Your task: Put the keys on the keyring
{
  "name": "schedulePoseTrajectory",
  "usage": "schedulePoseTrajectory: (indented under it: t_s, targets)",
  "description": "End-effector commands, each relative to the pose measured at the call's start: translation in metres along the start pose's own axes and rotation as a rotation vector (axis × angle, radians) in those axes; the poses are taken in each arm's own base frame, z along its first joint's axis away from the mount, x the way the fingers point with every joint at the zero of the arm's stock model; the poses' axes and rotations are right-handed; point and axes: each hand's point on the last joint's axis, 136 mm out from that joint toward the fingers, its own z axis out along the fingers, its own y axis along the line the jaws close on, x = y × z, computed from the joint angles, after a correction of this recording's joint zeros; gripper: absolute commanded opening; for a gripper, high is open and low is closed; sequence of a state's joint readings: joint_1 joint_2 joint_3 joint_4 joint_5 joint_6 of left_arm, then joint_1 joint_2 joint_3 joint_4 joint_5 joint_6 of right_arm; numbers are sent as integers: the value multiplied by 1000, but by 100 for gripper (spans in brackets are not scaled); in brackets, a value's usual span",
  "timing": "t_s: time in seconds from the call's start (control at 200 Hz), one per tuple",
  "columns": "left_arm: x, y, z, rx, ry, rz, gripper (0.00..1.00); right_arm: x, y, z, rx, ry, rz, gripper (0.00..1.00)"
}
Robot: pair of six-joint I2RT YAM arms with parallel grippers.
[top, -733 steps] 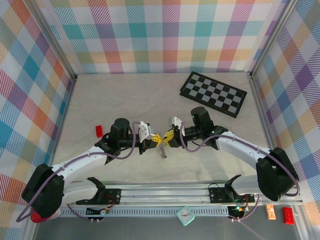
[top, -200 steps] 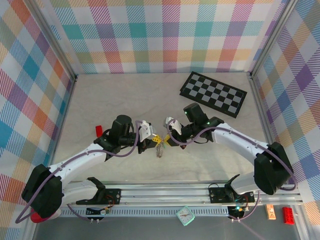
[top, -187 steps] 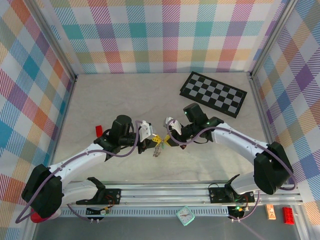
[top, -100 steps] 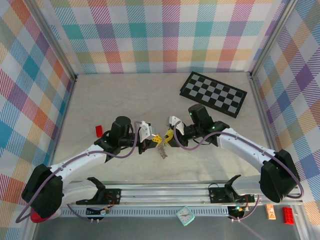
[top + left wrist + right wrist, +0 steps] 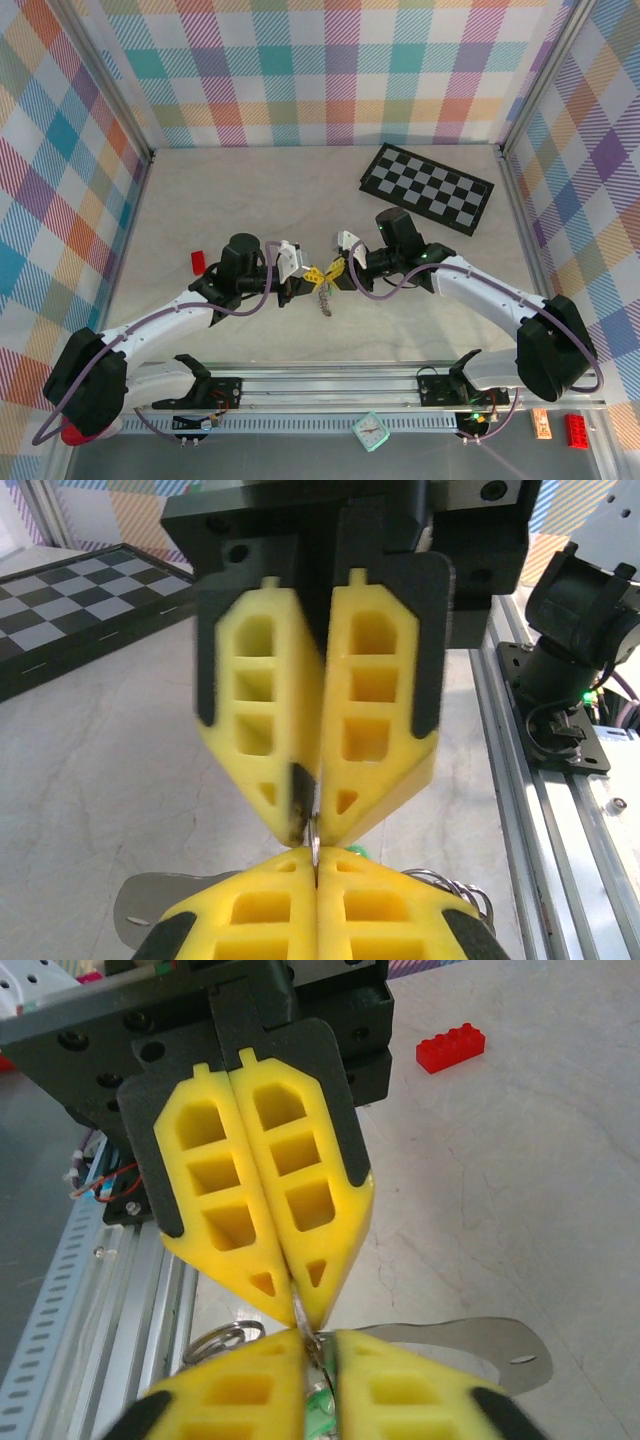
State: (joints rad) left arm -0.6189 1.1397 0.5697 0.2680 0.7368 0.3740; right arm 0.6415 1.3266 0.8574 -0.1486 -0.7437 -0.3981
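Keyring [image 5: 324, 300] dangling beneath claws meeting tip to tip, left gripper [image 5: 296, 1310] and right gripper [image 5: 308, 828] both pinched shut on one thin metal sliver, possibly the ring's wire.

**What Lay Around Me on the Counter**

A black-and-white chequered board [image 5: 427, 188] lay flat at the far right of the pale counter [image 5: 230, 190], set askew to the walls. A small red brick [image 5: 198, 262] sat off to my left, well apart from the board. Plaid walls [image 5: 300, 70] in pastel colours closed in three sides. By the metal rail [image 5: 330, 385] along the near edge I saw a little teal clock [image 5: 370, 431]. Further right were a small orange piece [image 5: 541, 422] and, just beside it, another red brick [image 5: 576, 430].
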Motion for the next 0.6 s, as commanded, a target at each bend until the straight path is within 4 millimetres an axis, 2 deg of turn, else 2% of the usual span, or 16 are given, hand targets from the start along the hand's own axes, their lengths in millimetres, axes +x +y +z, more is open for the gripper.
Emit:
schedulePoseTrajectory:
  t_s: [0.0, 0.07, 0.16, 0.255, 0.41, 0.595]
  targets:
    - [-15, -6, 0, 34, -63, 39, 0, -5, 3, 3, -28, -33, -13, 3]
    - [-15, -3, -1, 15, -56, 34, 0, -6, 3, 2, -24, -32, -23, 0]
    - [-12, 3, -2, -26, -32, 33, 13, -6, 2, -1, -8, -7, -36, 0]
    - [-7, 7, -4, -56, 15, 35, 22, -3, 2, -4, 10, 41, -57, 0]
    - [0, 7, -4, -41, 87, 44, 24, 6, 3, -4, 20, 156, -91, 0]
    - [-2, 6, -2, -17, 101, 55, 23, 5, 5, -1, 24, 222, -139, 0]
